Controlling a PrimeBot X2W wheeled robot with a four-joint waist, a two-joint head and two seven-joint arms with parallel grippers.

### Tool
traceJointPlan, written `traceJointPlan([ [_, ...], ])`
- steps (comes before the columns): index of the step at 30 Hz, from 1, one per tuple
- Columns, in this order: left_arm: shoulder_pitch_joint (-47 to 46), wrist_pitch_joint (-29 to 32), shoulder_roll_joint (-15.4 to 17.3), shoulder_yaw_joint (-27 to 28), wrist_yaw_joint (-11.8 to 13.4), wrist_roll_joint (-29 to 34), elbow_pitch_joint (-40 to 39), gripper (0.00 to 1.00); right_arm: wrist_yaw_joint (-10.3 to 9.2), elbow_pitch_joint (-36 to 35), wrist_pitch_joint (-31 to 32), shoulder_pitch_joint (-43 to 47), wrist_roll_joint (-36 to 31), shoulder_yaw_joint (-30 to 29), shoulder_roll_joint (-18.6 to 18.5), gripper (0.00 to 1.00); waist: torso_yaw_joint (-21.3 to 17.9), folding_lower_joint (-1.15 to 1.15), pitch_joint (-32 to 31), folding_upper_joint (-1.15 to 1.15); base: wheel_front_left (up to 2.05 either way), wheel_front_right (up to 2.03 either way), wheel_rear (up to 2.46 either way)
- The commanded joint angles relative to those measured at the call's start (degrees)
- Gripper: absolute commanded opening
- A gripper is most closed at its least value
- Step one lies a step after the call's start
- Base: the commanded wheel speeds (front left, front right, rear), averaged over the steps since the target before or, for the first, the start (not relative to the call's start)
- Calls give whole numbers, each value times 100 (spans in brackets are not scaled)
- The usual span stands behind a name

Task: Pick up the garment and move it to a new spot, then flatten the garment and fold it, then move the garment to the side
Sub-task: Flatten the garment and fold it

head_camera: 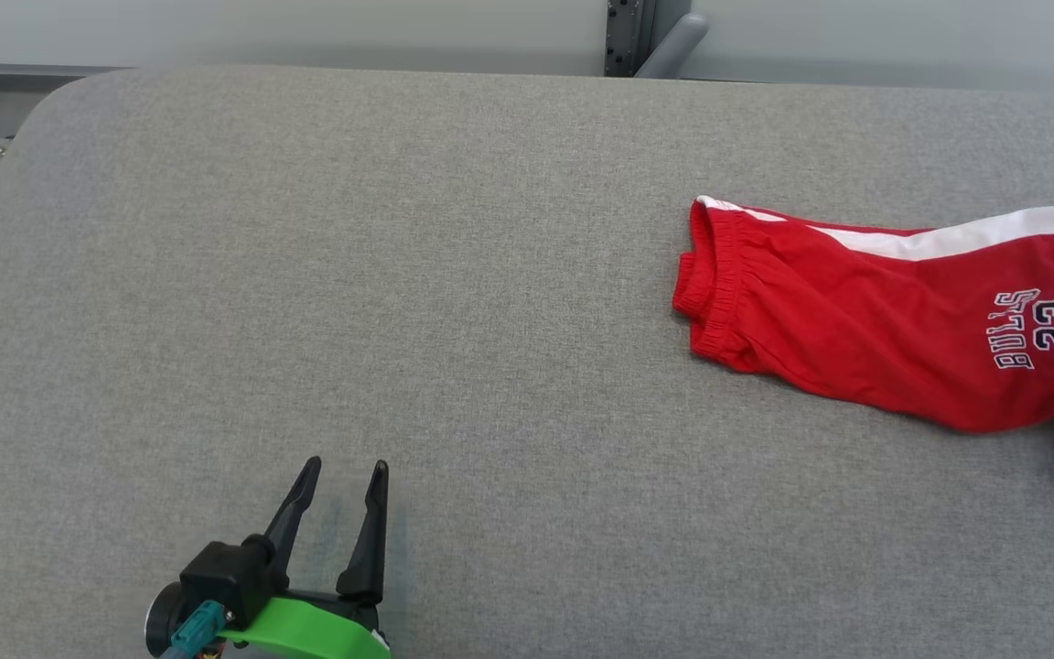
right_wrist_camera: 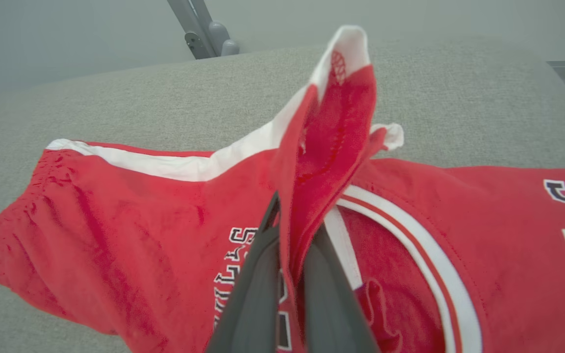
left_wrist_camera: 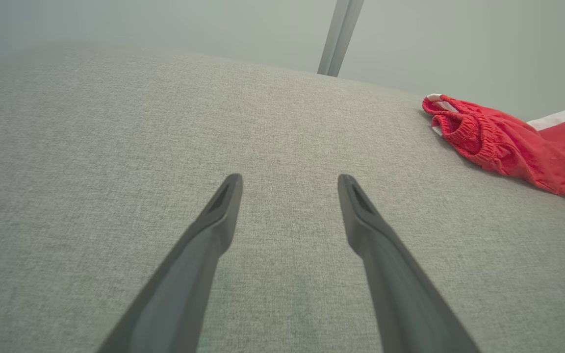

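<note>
Right gripper [right_wrist_camera: 295, 220] is clamped on a raised fold of the red garment [head_camera: 856, 302], which lies at three o'clock on the grey table [head_camera: 399, 275]. That looks like a hold for lifting it away. Left gripper [head_camera: 346, 467] hovers at seven o'clock, fingers spread, empty.

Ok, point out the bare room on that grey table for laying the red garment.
The grey fabric table is bare across its middle and left, from the open left gripper at the near edge to the far rim, and rightward up to the red white-striped garment. The right side is crowded: the right gripper pinches the garment there.
</note>
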Motion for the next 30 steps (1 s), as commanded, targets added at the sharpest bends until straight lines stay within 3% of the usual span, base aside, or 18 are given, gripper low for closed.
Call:
traceJointPlan([
  [1, 81, -15, -33, -9, -19, -9, 21, 100, 2, -46, -42, -94, -63, -3, 91, 0, -29, 0, -33, 28, 0, 0, 0],
  [5, 74, -15, -72, -38, -37, -49, 62, 100, 2, -359, -36, -294, -230, 55, 512, 0, -25, 0, -17, 28, 0, 0, 0],
  [10, -68, -15, -107, -120, -42, -39, 117, 100, 2, -460, 5, -637, -416, 62, 1438, 0, -79, 0, 112, 28, 0, 0, 0],
  [16, -327, -15, -135, -289, -48, 4, 263, 100, 2, 323, 205, -1110, -710, 136, 2701, 0, -31, 0, 350, 28, 0, 0, 0],
  [20, -459, -15, -108, -372, -47, -65, 315, 100, 2, 828, 308, -1263, -903, 229, 3210, 0, 61, 0, 451, 28, 0, 0, 0],
  [21, -471, -15, -94, -366, -47, -77, 330, 100, 2, 893, 322, -1267, -917, 231, 3298, 24, 70, 0, 461, 28, 0, 0, 0],
  [22, -481, -15, -81, -358, -48, -76, 341, 100, 2, 936, 331, -1265, -949, 243, 3360, 73, 77, 0, 469, 28, 0, 0, 0],
  [23, -480, -15, -70, -342, -48, -88, 344, 100, 2, 965, 320, -1263, -968, 251, 3394, 100, 79, 0, 473, 28, 0, 0, 0],
  [26, -411, -15, -45, -283, -48, -120, 380, 100, 2, 830, 205, -1259, -1067, 293, 3429, 100, 40, 0, 461, 28, 0, 0, 0],
  [30, -242, -15, -10, -180, -49, -204, 408, 100, 1, 114, -192, -1093, -1218, 286, 3114, 100, -105, 0, 320, 28, 0, 0, 0],
])
